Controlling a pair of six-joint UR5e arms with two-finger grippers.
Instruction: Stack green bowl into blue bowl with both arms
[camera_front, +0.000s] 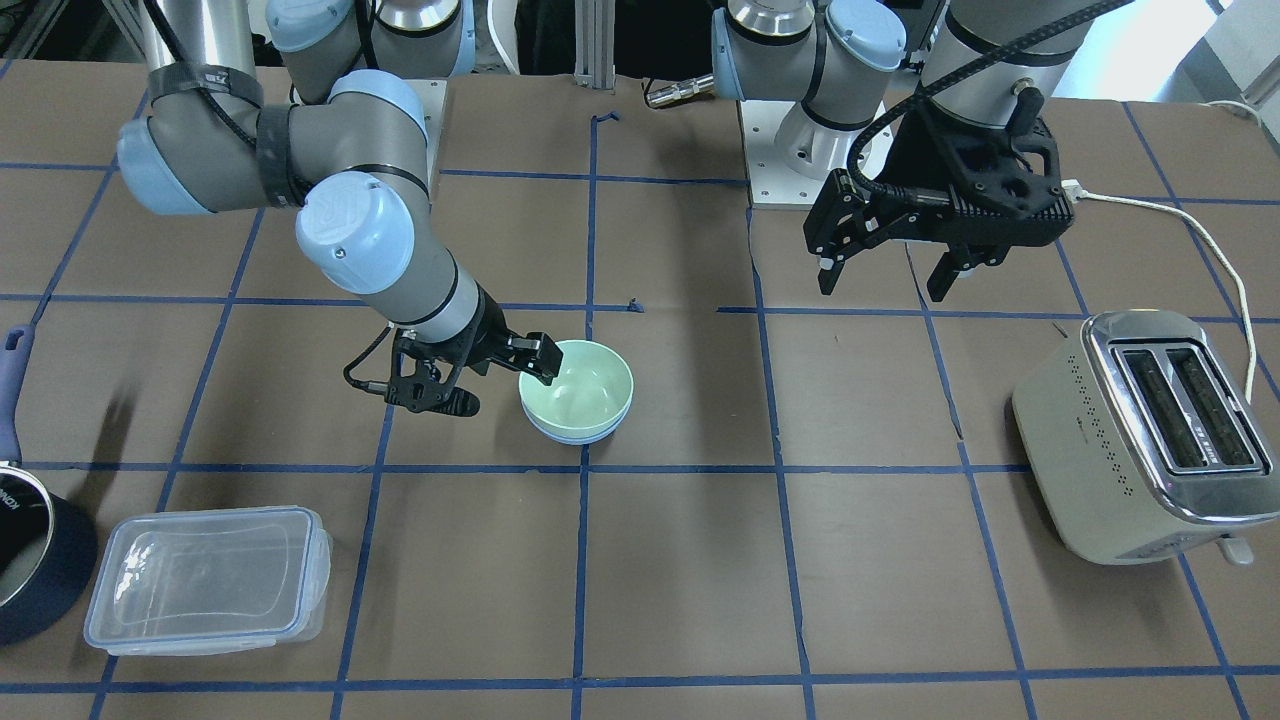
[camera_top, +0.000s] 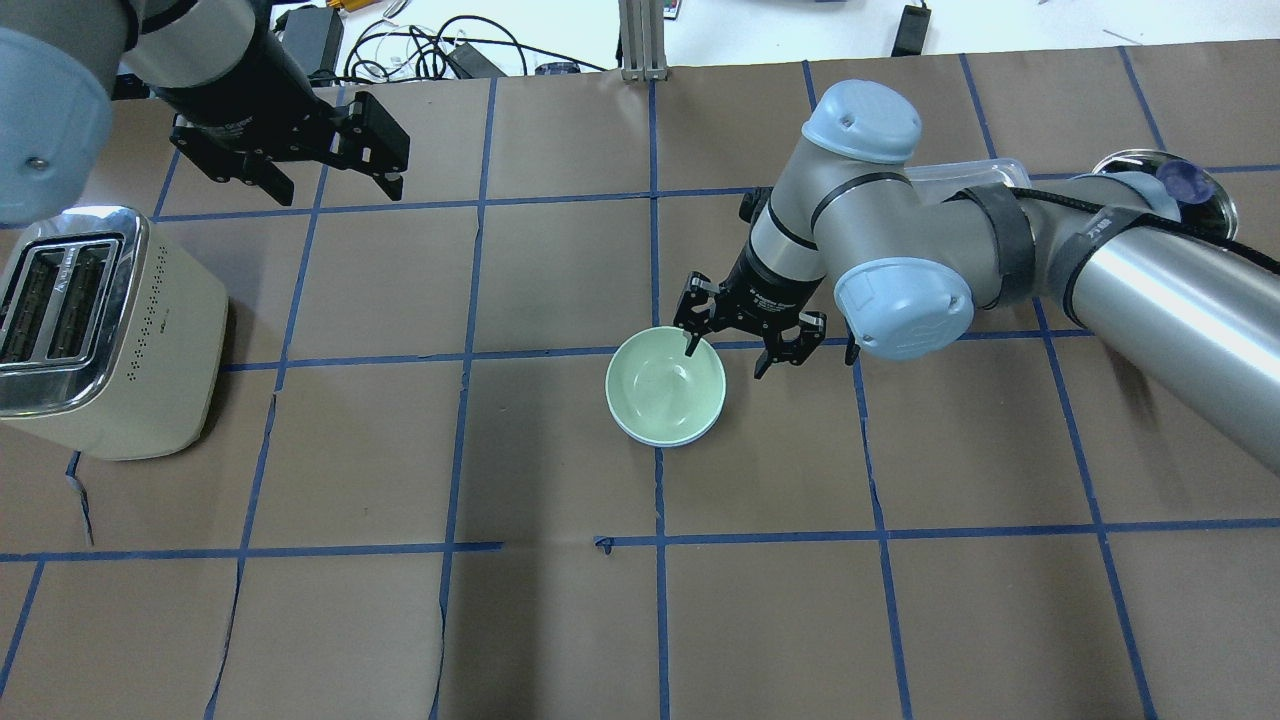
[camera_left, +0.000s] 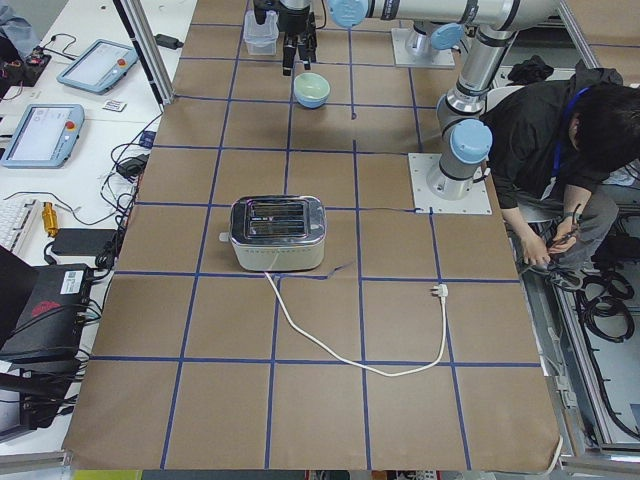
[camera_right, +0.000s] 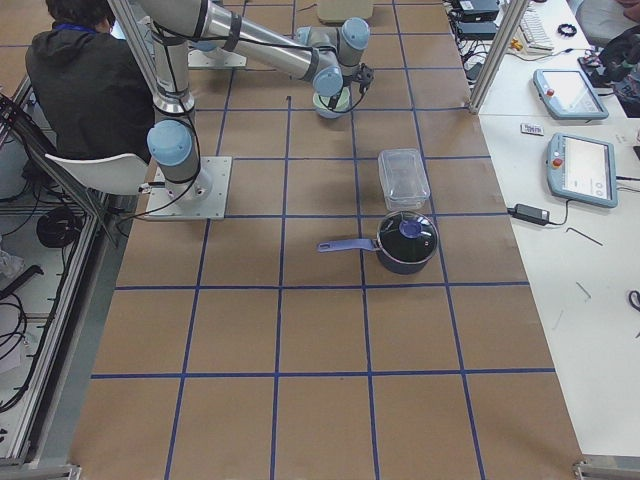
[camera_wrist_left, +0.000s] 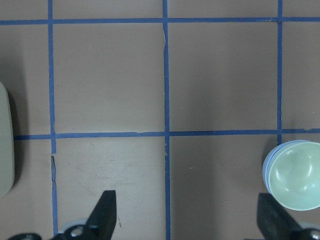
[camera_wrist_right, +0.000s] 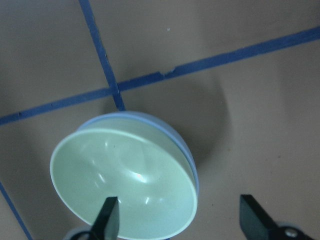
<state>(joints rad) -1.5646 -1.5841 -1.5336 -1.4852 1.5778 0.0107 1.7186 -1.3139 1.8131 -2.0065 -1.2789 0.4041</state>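
Nearest sit a clear lidded container (camera_front: 210, 575) and a dark pot (camera_front: 60, 580), with a toaster (camera_front: 1130, 440) opposite, all well apart from the bowls. Mid-table, the green bowl (camera_front: 585, 385) is nested in the blue bowl (camera_front: 572, 436). The right gripper (camera_front: 509, 390) is spread wide astride their rim, holding nothing. Beyond, the left gripper (camera_front: 882, 292) hangs wide and empty.

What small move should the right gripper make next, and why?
Probably lift the right gripper straight up and clear. Its jaws are open, one finger is over the inside of the green bowl, and that bowl already sits nested in the blue bowl.
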